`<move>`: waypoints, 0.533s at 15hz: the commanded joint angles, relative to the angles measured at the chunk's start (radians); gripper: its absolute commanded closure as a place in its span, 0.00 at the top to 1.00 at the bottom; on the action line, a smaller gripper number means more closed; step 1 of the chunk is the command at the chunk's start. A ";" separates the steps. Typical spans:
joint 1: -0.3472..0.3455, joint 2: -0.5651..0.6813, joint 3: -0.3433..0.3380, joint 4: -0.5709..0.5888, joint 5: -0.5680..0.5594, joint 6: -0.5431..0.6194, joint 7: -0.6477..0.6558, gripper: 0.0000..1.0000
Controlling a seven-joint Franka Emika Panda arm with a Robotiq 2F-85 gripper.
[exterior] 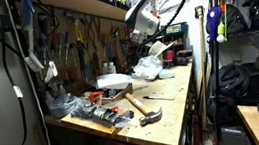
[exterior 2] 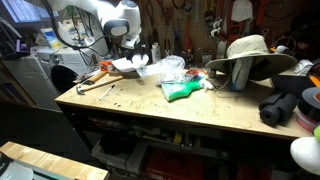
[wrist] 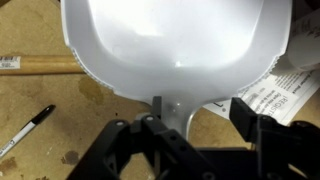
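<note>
The hand (wrist: 197,115) is hovering half-open, gripping nothing, straddling the stub handle of the white scoop (wrist: 180,40). The scoop is lying on some items on the table (wrist: 40,100) beside the hammer handle (wrist: 35,65), its long axis pointing straight away from the hand.

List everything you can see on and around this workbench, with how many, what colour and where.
scoop: one, white plastic, on some items on the bench under the jaws
hammer: one, wooden handle, lying beside the scoop
marker: one, black, on the bench near the hammer's handle
printed paper: one, white, at the scoop's other side
plastic bag: one, clear, crumpled mid-bench
green object: one, green, next to the bag; too blurred to name
hat: one, tan, wide-brimmed, at the bench's far end from the hammer
hand tools: many, mixed colours, hung on the wall behind
workbench: one, bare wood top
robot arm: one, white, reaching down over the bench
jaws: dark, at the scoop's handle; open
</note>
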 commanded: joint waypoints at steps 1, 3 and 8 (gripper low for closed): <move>-0.007 -0.037 -0.011 -0.031 -0.083 -0.009 -0.005 1.00; -0.012 -0.044 -0.017 -0.031 -0.127 -0.001 -0.011 1.00; -0.033 -0.098 -0.034 -0.038 -0.291 -0.059 -0.157 1.00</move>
